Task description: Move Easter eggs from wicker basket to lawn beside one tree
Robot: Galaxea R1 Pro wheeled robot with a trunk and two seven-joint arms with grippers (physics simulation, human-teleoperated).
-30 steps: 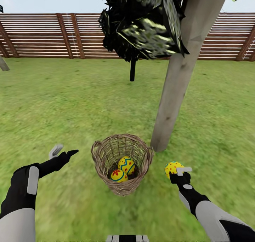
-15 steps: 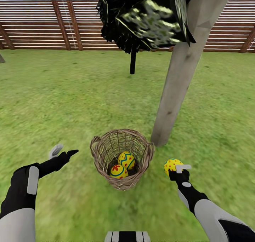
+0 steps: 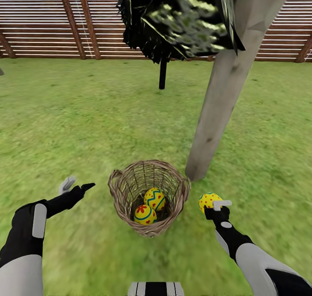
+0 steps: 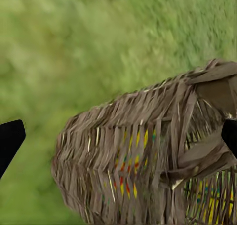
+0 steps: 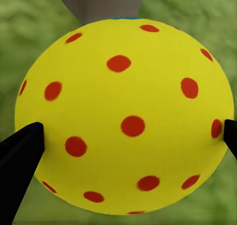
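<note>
While the left end effector [image 3: 77, 183] gapes, the right end effector [image 3: 215, 204] clasps an egg [image 3: 209, 201].

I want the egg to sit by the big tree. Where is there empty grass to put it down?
Bare lawn lies right of the tree trunk, and around the held egg in the right gripper. It is crowded between the trunk base and the wicker basket, which nearly touch.

Fenced garden: lawn [image 3: 86, 123], trees [image 3: 225, 97], slat wood fence [image 3: 52, 32] at back.
</note>
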